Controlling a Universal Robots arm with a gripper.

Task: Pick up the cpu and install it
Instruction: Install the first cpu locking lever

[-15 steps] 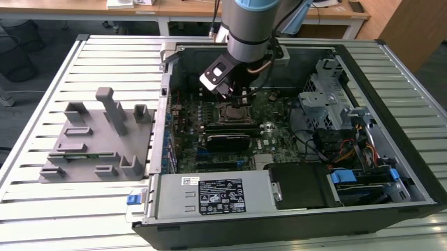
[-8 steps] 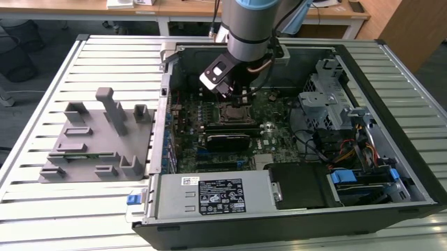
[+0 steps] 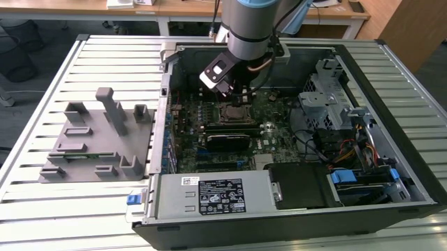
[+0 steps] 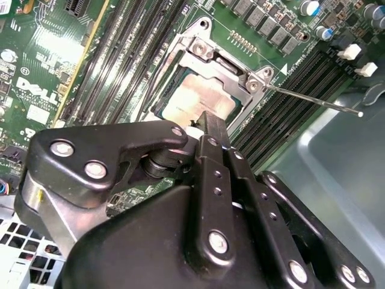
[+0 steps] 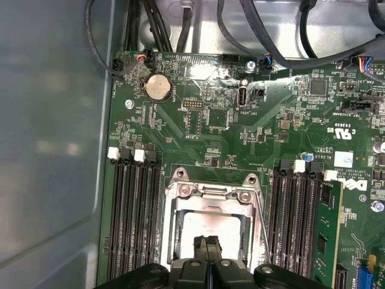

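Observation:
The cpu [image 5: 210, 224] lies flat in the motherboard socket, its silvery top framed by the socket's metal plate [image 5: 210, 194]; it also shows in the second wrist view, cpu [image 4: 198, 95]. My gripper [image 5: 207, 242] is just above the cpu's near edge with its two black fingers pressed together and nothing between them. In the second wrist view the gripper [image 4: 207, 118] points at the cpu's edge. In the exterior view the gripper [image 3: 241, 97] hangs inside the open computer case, right over the socket [image 3: 235, 113].
A thin socket lever [image 4: 313, 100] sticks out sideways from the frame. Memory slots [image 5: 132, 217] flank the socket. A grey fixture plate [image 3: 98, 141] lies at the exterior view's left. The power supply [image 3: 216, 196], drive cage [image 3: 328, 99] and case walls [image 3: 167, 104] enclose the board.

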